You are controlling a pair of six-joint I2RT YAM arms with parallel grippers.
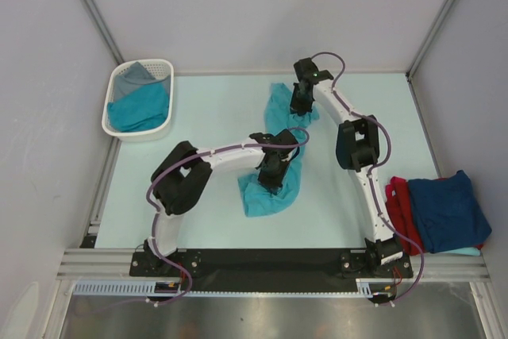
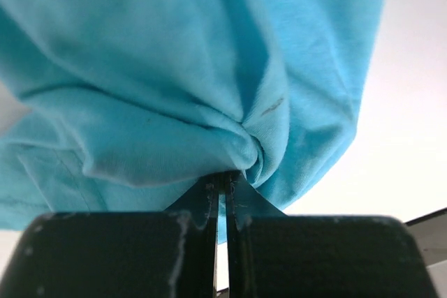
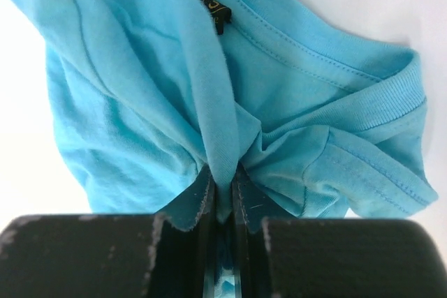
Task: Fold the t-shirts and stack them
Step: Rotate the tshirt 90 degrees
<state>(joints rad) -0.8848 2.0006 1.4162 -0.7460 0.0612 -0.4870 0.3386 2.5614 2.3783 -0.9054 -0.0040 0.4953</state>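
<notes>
We judged that the soft turquoise cloth t-shirt (image 1: 266, 194) might slip free or bunch unevenly, because the left end effector (image 2: 223, 185) and the right end effector (image 3: 223, 185) each clenched only a small gathered fold. The right one pinched cloth beside the ribbed collar (image 3: 391, 99) (a dark label (image 3: 215, 10) showed there). The shirt stretched between both, over the middle of the pale green bench (image 1: 198, 101).
</notes>
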